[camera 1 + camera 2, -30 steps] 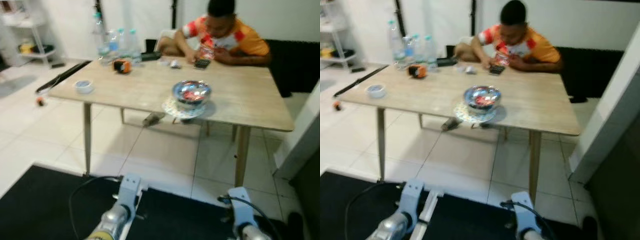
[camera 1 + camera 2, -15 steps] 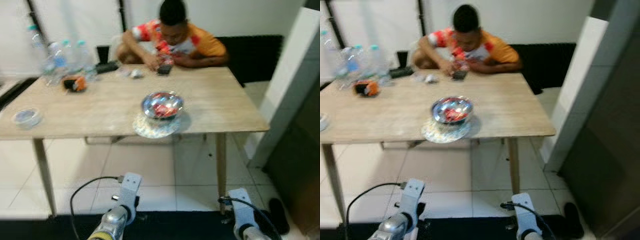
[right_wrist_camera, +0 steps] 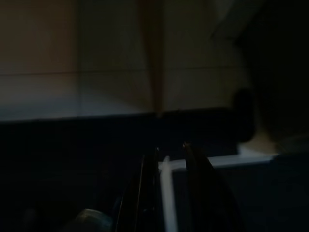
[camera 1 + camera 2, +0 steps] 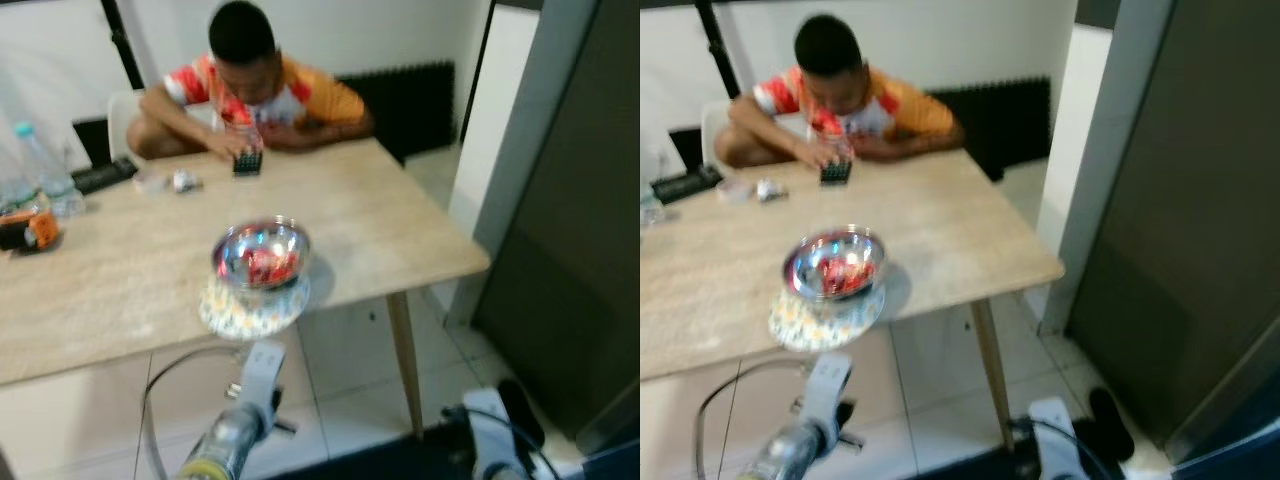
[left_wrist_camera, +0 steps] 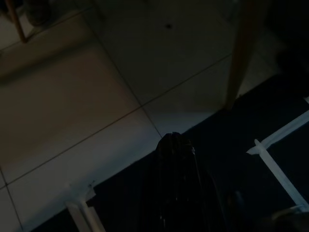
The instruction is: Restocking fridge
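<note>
Bottle (image 4: 40, 190): far off to the left of the left gripper, upright on the table's far left part, partly cut by the frame edge; blurred.
Table (image 4: 400, 235): light wood, ahead of and above both grippers; near leg just beyond the right gripper.
Left gripper (image 5: 175, 159): hanging low over dark mat and pale tiles, fingers pressed together, nothing between them.
Bowl (image 4: 262, 252): shiny metal, red things inside, resting on a patterned mat (image 4: 232, 314); ahead of the left gripper and above it, near the table's front edge.
Person (image 4: 255, 90): seated at the far side of the table, well beyond both grippers, bent over a small dark thing.
Right gripper (image 3: 171, 162): low over the dark mat, fingers a narrow gap apart, nothing held; view very dark.
Fridge (image 4: 575, 210): probably the tall dark grey front to the right of the right gripper; door reads as shut, though the pictures are blurred.
Step in hand: both arms idle and low, so likely walking or turning between table and fridge; fits either heading off to fetch stock or coming away with goods already put in.
Next move: not settled by these pictures; any pick-up calls for lifting an arm to table height.
</note>
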`<state>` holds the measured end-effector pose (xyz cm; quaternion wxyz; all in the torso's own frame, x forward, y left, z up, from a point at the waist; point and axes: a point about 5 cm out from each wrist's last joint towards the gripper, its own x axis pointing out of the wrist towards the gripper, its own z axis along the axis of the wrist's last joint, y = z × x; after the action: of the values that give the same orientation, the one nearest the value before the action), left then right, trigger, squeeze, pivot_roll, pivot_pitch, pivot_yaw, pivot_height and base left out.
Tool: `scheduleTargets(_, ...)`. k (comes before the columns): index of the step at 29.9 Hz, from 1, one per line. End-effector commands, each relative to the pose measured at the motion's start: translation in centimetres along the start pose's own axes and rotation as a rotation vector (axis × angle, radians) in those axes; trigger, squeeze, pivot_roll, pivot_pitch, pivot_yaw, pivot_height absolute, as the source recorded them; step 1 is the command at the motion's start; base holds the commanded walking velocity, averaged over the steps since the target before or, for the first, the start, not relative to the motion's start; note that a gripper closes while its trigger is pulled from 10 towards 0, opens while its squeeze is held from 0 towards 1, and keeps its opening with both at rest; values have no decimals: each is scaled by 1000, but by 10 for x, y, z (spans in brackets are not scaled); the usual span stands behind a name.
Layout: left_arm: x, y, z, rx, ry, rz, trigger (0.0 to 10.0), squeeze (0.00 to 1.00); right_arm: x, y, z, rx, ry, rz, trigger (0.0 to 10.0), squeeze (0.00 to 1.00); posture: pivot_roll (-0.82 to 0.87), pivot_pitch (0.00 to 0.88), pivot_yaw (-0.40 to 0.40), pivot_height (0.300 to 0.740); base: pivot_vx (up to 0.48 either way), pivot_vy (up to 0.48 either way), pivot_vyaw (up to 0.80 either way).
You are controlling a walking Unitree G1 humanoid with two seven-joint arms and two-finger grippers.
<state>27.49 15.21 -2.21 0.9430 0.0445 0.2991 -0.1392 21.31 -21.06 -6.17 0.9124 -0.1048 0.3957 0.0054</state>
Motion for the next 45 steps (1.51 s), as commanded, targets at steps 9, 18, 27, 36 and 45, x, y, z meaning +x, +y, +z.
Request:
scheduleTargets(9,-17,23,-37,-78,92,142,10000,0,-5,7,-21,17,44,6,10000,0,-137,0,54,740,0,0,0)
scheduleTargets(18,-25,29,-54,-152,146,202,10000,0,-8,8,-29,49,67,-7,10000,0,-132,0,45,740,0,0,0)
scheduleTargets(27,-24,24,-56,-32,194,128,10000,0,-10,22,-37,62,96,15,10000,0,-135,0,76,740,0,0,0)
scheduleTargets(36,-23,17,-62,-53,222,136,10000,0,-11,34,-43,66,122,34,10000,0,-135,0,86,740,0,0,0)
scheduleTargets(45,-24,15,-64,-117,218,159,10000,0,-9,23,-38,55,115,15,10000,0,-130,0,75,740,0,0,0)
